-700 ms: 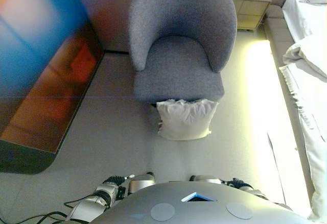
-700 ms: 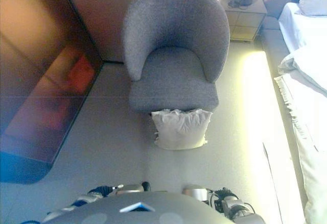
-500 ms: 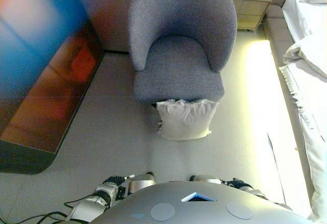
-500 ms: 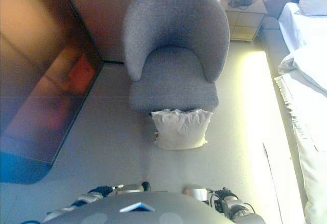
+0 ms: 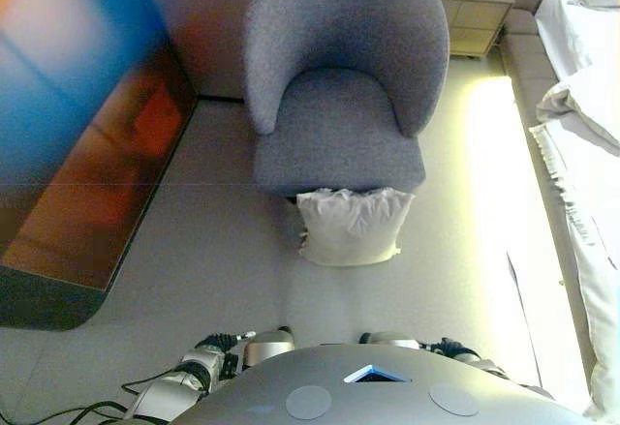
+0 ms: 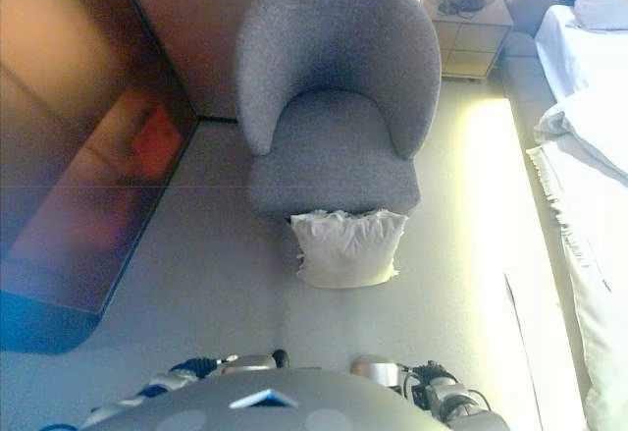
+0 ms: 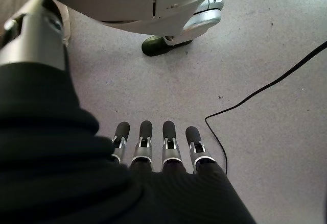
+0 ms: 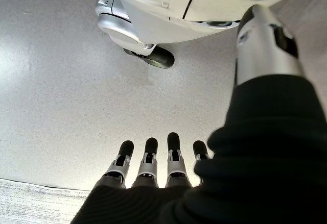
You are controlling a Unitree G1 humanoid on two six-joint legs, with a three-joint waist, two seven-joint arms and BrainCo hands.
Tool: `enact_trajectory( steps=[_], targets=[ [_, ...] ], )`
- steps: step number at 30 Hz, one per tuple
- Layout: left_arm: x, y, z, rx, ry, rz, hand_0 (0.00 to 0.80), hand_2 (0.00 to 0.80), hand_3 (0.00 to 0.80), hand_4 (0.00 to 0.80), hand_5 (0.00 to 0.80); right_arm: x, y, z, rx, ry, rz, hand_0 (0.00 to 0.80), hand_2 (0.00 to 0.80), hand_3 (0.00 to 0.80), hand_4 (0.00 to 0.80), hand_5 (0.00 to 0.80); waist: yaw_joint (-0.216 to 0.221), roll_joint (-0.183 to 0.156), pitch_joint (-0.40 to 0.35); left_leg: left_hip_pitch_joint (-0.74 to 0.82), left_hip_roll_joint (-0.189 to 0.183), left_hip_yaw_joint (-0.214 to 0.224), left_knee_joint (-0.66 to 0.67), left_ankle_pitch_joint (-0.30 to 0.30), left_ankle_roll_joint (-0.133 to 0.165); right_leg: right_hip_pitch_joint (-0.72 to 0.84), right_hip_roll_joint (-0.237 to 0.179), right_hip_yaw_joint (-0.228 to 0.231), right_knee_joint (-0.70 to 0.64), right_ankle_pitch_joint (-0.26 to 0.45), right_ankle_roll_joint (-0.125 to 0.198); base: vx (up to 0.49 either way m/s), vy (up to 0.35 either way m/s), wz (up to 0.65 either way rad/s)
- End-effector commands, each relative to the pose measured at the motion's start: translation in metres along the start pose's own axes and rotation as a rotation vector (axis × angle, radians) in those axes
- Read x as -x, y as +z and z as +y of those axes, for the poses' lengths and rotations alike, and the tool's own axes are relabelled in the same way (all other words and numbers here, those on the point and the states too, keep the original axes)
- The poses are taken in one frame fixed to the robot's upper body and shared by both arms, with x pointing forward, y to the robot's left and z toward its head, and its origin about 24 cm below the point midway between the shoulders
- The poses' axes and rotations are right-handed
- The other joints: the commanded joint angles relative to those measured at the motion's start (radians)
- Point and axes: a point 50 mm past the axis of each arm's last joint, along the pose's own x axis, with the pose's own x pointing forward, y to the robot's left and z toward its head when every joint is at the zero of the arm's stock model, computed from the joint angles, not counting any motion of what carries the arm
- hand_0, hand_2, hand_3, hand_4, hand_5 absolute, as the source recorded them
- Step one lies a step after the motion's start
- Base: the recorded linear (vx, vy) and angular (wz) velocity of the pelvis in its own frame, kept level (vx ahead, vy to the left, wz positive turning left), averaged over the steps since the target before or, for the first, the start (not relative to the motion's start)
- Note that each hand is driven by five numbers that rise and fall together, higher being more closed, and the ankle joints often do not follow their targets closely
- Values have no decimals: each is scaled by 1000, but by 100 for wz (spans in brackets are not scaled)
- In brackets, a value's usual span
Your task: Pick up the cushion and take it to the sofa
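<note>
The white cushion is lying on the grey floor, its far edge touching the front of the grey armchair, whose seat is standing bare just beyond it; neither hand is touching the cushion; the left hand is hanging down over the floor in its wrist view, fingers straight and relaxed, gripping nothing; the right hand is hanging the same way in its own wrist view, fingers extended and holding nothing; a large dark glossy panel is running along the left side of the floor, reflecting orange and blue; a pale bedside cabinet is standing past the armchair on the right, with a small dark object on top that is too small to name; a bed with white bedding is filling the right edge.
</note>
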Motion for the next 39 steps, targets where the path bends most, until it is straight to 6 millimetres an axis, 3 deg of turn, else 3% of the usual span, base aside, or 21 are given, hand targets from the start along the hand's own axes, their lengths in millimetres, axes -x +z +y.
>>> enact_trajectory(
  steps=[1,15,19,22,24,27,30,33,39],
  targets=[
    [-1,15,9,-21,33,-18,0,0,0,0,0,0,22,-1,27,-6,-25,0,0,0,0,0,5,-38,26,14,-49,20,0,-104,38,-44,8,33,13,-4,28,2,-71,0],
    [-1,18,12,-22,55,-28,0,0,0,0,0,0,29,-3,35,-1,-45,0,0,0,0,0,3,-36,40,16,-9,20,28,-88,15,-42,31,42,26,-16,1,8,-86,0],
    [0,20,12,-10,65,-46,0,0,0,0,0,0,37,-7,54,-2,-68,0,0,0,0,0,9,-71,60,-54,22,43,232,-132,3,-69,3,33,66,-9,-17,-9,-107,7],
    [0,23,12,3,62,-64,0,0,0,0,0,1,47,-12,58,-8,-83,0,0,0,0,0,22,-99,93,-170,50,40,453,-96,11,-92,-10,39,98,-5,-43,-28,-132,3],
    [0,21,10,50,52,-57,0,0,0,0,0,1,51,-16,67,-11,-87,0,0,0,0,0,34,-105,118,-242,47,28,549,-81,30,-93,-7,65,117,-9,-56,31,-89,-38],
    [-1,16,10,79,40,-43,0,0,0,0,0,1,52,-20,73,-10,-89,0,0,0,0,0,64,-80,134,-307,10,11,488,-35,24,-57,22,102,113,-40,-51,145,25,-28],
    [-1,11,9,80,26,-29,0,0,0,0,0,0,48,-21,79,-20,-86,0,0,0,0,0,80,-46,131,-323,6,42,341,20,7,-7,54,124,100,-78,-45,271,84,-25],
    [-1,2,8,84,15,-8,0,0,0,0,0,-1,37,-22,78,-24,-60,0,0,0,0,0,107,-13,113,-352,21,44,168,135,-25,86,80,177,76,-128,-42,401,118,5],
    [-1,-12,1,151,9,50,0,0,0,0,0,-2,24,-18,132,-9,-8,0,0,0,0,0,140,2,75,-348,52,-20,46,196,-48,187,64,268,71,-215,-36,448,153,-40]
  ],
)
